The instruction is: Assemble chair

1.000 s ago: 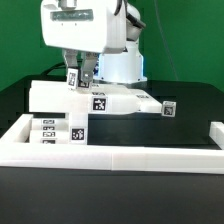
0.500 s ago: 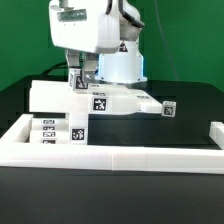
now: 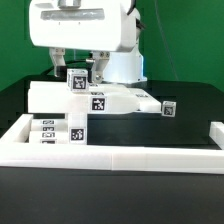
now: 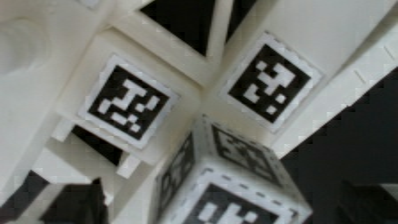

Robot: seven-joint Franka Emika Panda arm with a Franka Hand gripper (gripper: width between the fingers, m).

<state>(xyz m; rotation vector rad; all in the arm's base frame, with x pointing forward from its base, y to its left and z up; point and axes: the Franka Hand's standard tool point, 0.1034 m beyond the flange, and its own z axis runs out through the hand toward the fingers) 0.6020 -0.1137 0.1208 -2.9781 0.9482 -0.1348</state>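
Green backdrop, black table (image 3: pixel 195 105), white wall (image 3: pixel 140 158) across the front. The gripper (image 3: pixel 83 68) hangs with jaws spread wide, holding nothing, just above a small nut that sits on the chair (image 3: pixel 110 101) mid-table. Late going, I'd judge: one nut looks placed. The chair's joined legs lie inside the wall on the exterior view's left, and another piece (image 3: pixel 169 108) sits beside the seat.

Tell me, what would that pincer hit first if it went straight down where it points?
Probably the small upright white plastic chair part with black-and-white square tags, directly beneath the open pincer; depth is hard to judge.
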